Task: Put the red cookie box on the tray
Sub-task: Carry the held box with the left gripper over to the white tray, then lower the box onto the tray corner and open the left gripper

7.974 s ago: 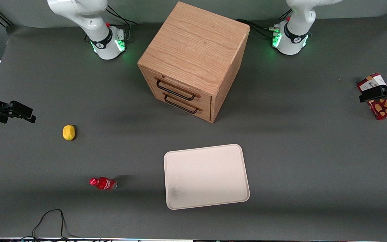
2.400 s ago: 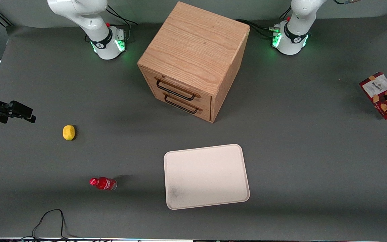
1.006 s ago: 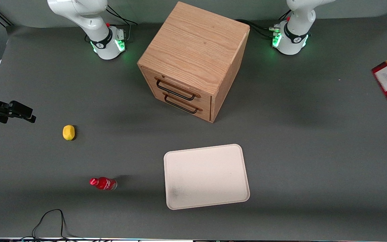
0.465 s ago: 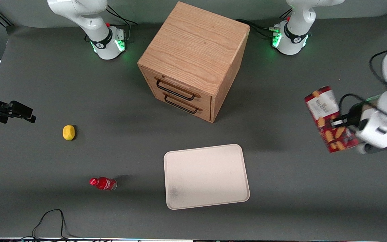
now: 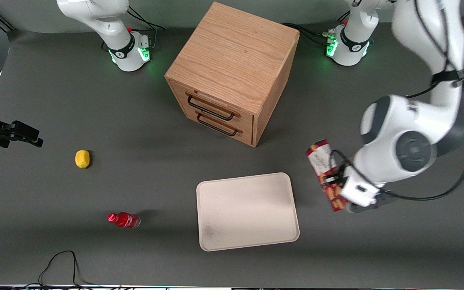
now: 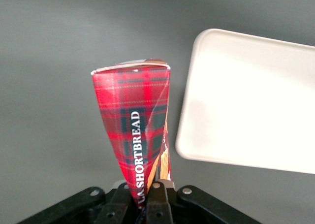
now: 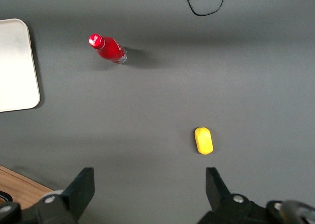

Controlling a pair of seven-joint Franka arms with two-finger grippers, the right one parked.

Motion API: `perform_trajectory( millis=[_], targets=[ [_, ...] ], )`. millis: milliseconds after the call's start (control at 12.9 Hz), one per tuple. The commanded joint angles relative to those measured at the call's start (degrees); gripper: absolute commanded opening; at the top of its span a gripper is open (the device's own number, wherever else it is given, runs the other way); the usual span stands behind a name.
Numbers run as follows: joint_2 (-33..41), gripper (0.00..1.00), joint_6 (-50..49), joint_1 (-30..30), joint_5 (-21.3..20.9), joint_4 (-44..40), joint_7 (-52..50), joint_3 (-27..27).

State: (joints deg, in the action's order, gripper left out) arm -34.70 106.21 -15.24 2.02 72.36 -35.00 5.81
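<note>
The claw (image 5: 334,180) is clamped on the red shortbread cookie box (image 5: 324,172), holding it in the air above the desk (image 5: 95,121) just beside the cream tray (image 5: 247,211), at the tray's two o'clock toward the working arm's end. The box is clear of the tray's rim.
</note>
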Motion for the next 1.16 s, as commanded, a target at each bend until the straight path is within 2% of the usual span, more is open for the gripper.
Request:
perform_trajectory(
  millis=[0,232,387,542,774,1084],
  targets=[
    [-6.4,0.00,1.8,-3.1,0.2,-7.8,-1.7,-0.9],
    [-10.5,0.00,7.5,-5.5,-0.3,-8.4,-1.2,-1.0],
    [-12.2,0.00,10.0,-6.5,-2.5,-8.5,-0.7,-1.0],
    [-13.8,0.00,11.8,-6.8,-3.1,-8.6,2.7,-1.0],
    [-15.8,0.00,12.4,-7.0,-3.2,-9.6,6.8,-1.0],
    [-17.7,0.00,14.7,-7.1,-3.2,-10.2,7.4,-1.1]
  ],
)
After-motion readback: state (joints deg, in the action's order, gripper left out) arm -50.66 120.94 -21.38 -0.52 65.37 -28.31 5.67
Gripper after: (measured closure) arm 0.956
